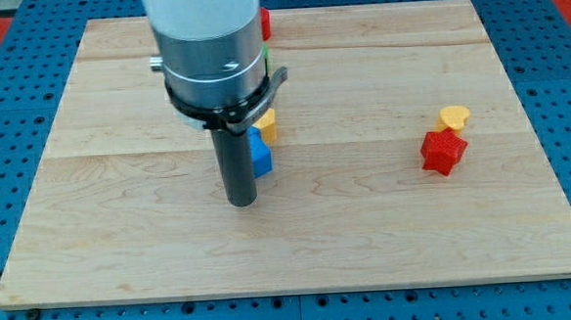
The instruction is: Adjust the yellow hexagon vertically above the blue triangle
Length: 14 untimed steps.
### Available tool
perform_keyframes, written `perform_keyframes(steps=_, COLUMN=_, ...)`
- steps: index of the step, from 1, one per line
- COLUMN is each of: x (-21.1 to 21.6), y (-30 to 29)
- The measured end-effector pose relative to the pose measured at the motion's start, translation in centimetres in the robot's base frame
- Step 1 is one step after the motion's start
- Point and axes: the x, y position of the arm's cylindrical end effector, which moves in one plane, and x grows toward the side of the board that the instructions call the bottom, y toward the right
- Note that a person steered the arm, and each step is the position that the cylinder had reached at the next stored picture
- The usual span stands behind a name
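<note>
Camera view: your tip (241,202) sits on the board at the view's left-centre.
You see it just left of the blue block (260,152); the yellow block (266,124), shape hidden, touches that block's top-right. No gripper: bare rod, holding nothing.

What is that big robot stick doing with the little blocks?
The robot arm is sliding its straight dark rod across the wooden board to push blocks around. My tip rests at the view's left of a small blue block, close beside it. A yellow block sits just above the blue one, partly hidden by the arm. Over at the view's right, a red block sits touching another yellow block. One more red block peeks out near the view's top.
</note>
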Motion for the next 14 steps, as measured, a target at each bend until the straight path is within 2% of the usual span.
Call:
perform_keyframes(steps=1, x=-1.0, y=6.8)
perform_keyframes(steps=2, x=-6.9, y=9.1)
perform_keyframes(steps=3, x=-10.2, y=5.7)
perform_keyframes(steps=4, x=-10.7, y=3.9)
perform_keyframes(steps=7, x=-9.7, y=5.3)
perform_keyframes(steps=11, x=-2.1, y=6.3)
perform_keyframes(steps=12, x=0.0, y=4.5)
perform_keyframes(steps=13, x=0.5, y=-0.3)
perform_keyframes(steps=14, x=-0.8, y=-4.3)
